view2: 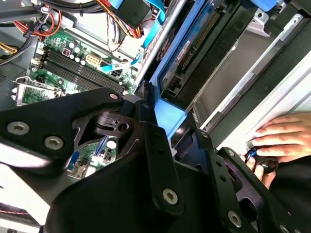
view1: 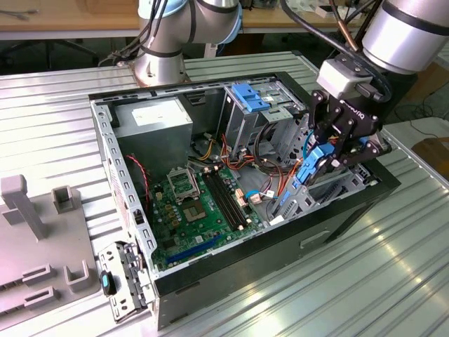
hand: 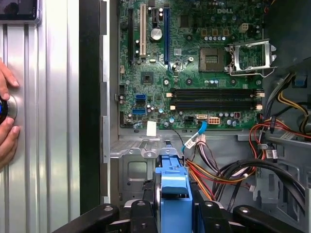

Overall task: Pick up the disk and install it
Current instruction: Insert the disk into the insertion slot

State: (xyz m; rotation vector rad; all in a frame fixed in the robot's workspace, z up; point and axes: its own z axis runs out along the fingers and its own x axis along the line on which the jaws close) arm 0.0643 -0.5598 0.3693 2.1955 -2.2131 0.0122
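Claw is closed on the disk, a dark slab in a bright blue frame, held tilted over the drive bay at the exterior view's right of the computer case. Print on the power supply label is too small to read.

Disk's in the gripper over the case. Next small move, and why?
Probably ease the gripper down along the disk's tilt. It is shut on the disk, which hangs tilted just over the metal bay and is not yet seated.
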